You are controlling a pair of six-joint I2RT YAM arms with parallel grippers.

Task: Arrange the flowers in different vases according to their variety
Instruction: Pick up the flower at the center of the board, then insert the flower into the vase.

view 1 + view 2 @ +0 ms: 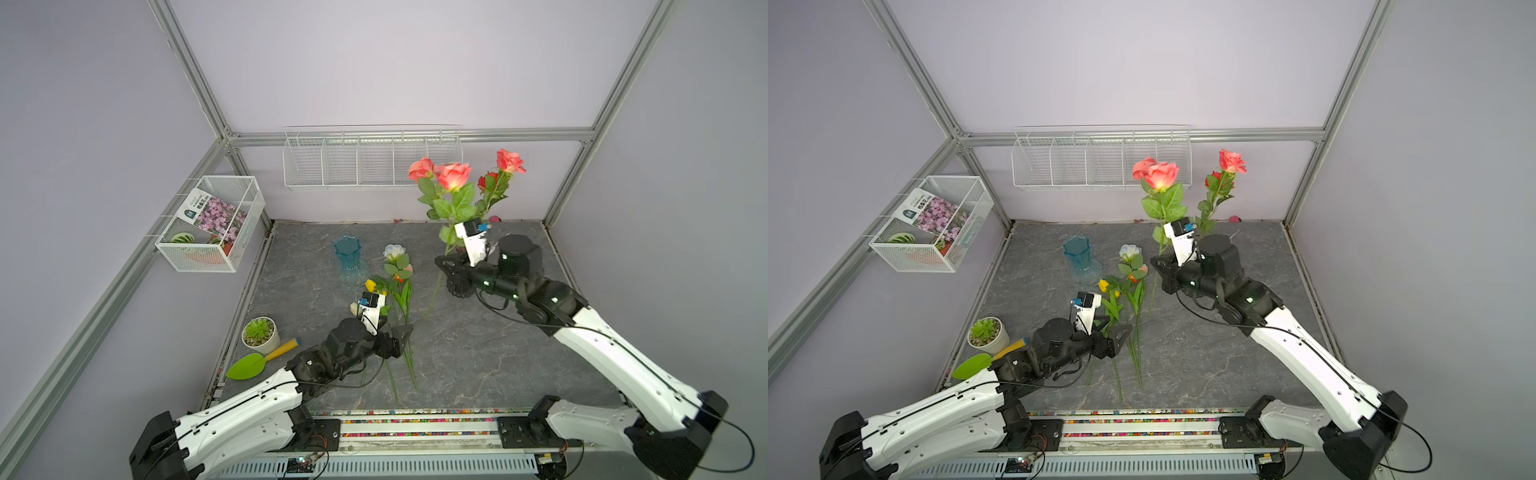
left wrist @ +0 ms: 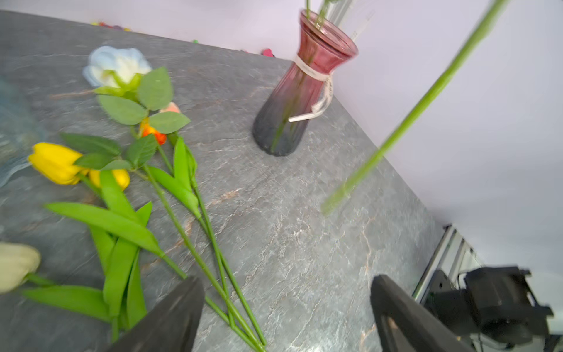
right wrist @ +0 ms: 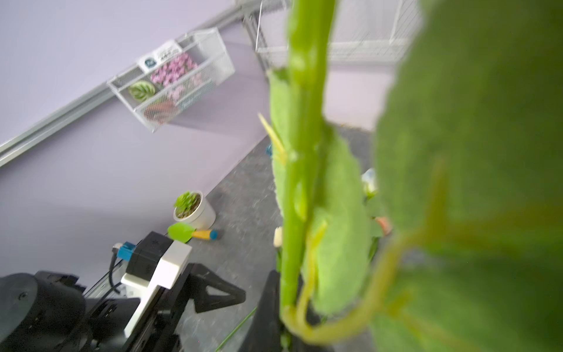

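Grey worktop (image 1: 478,353): tulips (image 2: 54,163) and a white-blue rose (image 2: 117,65) lie just ahead of the left tool (image 1: 404,334), teal vase (image 1: 348,257) beyond, maroon vase (image 2: 300,91) apparently farther off; potted succulent (image 1: 261,334) and trowel (image 1: 253,363) behind.

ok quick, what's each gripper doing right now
left gripper: open, holding nothing
right gripper: shut on the stem of a coral-pink rose, held upright

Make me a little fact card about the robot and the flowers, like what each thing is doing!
Right gripper: shut on the stem of a pink rose
Left gripper: open, above stems lying on the table
Maroon vase: green stems inside
Teal vase: upright, empty
Lying flat: white-blue rose, yellow tulips, cream tulip
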